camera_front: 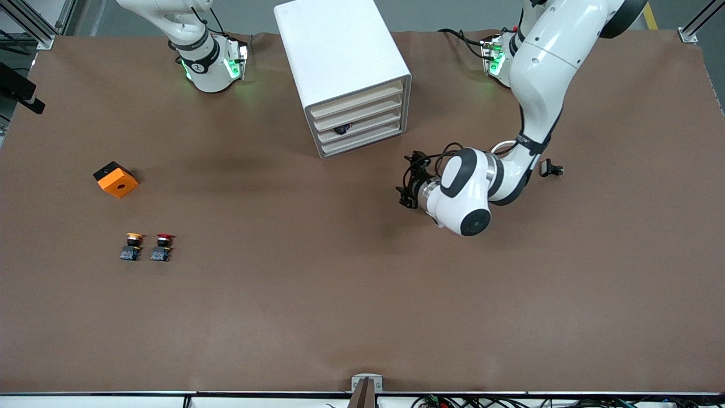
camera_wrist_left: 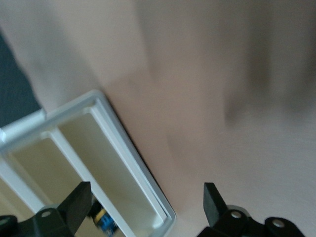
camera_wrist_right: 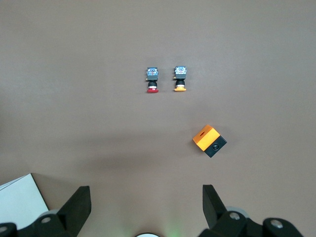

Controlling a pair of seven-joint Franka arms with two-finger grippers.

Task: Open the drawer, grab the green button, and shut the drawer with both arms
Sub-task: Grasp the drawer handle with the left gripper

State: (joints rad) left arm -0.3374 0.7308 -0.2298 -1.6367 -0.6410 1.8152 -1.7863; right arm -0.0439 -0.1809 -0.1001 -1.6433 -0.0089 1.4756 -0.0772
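The white cabinet [camera_front: 340,51] stands at the table's robot end with four cream-fronted drawers, all pushed in. A small dark thing [camera_front: 342,129] shows at the third drawer [camera_front: 371,124] from the top. In the left wrist view it is a black, blue and yellow body [camera_wrist_left: 102,220] inside the cabinet [camera_wrist_left: 98,102]; no green cap shows. My left gripper [camera_front: 409,182] is open and empty, low over the table in front of the drawer fronts; its own view [camera_wrist_left: 145,203] shows the fingers wide apart. My right gripper [camera_wrist_right: 146,200] is open and empty, held high near its base, where the arm waits.
An orange and black box [camera_front: 116,179] [camera_wrist_right: 209,140] lies toward the right arm's end. A yellow-capped button [camera_front: 133,246] [camera_wrist_right: 179,79] and a red-capped button [camera_front: 163,247] [camera_wrist_right: 152,80] stand side by side nearer the front camera. A small black part [camera_front: 551,169] lies by the left arm.
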